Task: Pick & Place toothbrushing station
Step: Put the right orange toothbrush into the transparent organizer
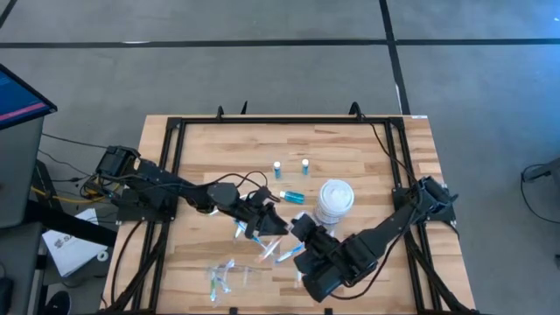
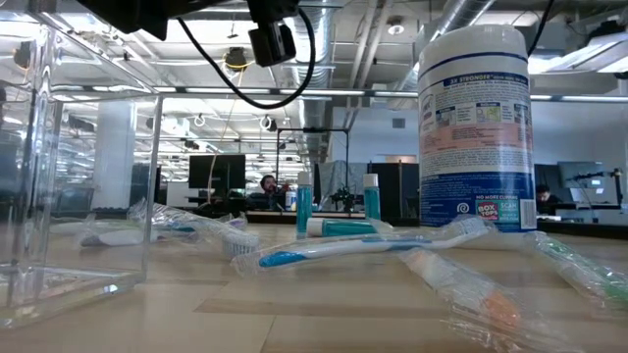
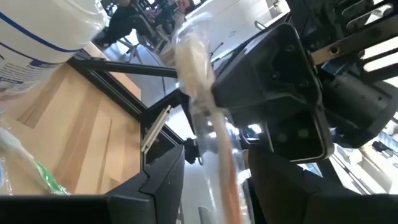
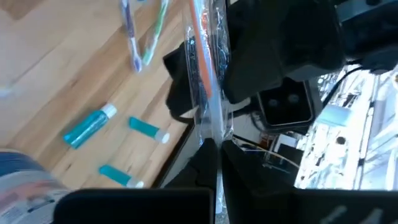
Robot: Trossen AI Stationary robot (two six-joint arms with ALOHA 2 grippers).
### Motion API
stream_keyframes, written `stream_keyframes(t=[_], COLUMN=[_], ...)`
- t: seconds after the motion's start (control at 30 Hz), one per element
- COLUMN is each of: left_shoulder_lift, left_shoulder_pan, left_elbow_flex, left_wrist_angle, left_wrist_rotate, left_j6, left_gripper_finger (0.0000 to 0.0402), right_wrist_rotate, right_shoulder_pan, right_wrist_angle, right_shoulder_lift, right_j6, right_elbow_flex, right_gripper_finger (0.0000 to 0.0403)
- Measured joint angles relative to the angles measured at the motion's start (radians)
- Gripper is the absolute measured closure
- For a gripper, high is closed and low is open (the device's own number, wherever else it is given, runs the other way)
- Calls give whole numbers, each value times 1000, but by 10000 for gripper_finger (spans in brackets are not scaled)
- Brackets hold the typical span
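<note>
Above the table's middle, my two grippers meet on one toothbrush, pale with orange accents and sealed in clear wrap. My right gripper is shut on one end. My left gripper closes around the shaft farther along. In the high view they meet at my left gripper and my right gripper. More wrapped toothbrushes lie flat on the wood near the front. Two blue bottles stand upright at the back and a third lies on its side. My left gripper has the wrapped toothbrush's shaft between its two fingers, which lie across it and come level from the table's left. The toothbrush is lifted clear of the table. My right gripper pinches the wrapped toothbrush's end between its shut fingers. It comes from the table's right, slanting slightly down. The toothbrush sticks out beyond the fingertips toward the left gripper, clear of the table.
A tall white wipes canister stands right of centre, close behind my right arm. A clear plastic box stands near the low camera. A black frame borders the table's left, far and right sides. Loose toothbrushes lie before the canister.
</note>
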Motion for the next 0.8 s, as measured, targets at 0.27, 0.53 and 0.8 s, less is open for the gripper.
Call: stream_keyframes(t=[0.27, 0.53, 0.8], left_shoulder_lift=[0, -1, -1], left_shoulder_pan=[2, 8, 8], left_elbow_flex=[0, 0, -1], left_wrist_angle=[-1, 0, -1], left_wrist_rotate=[17, 17, 17], left_j6=[0, 0, 0], left_gripper_finger=[229, 229, 233], right_wrist_rotate=[17, 10, -41], right_shoulder_pan=[0, 7, 7], right_wrist_angle=[83, 85, 91], right_shoulder_lift=[2, 2, 2], right_j6=[-92, -91, -75], right_elbow_flex=[0, 0, 0], right_gripper_finger=[403, 403, 403])
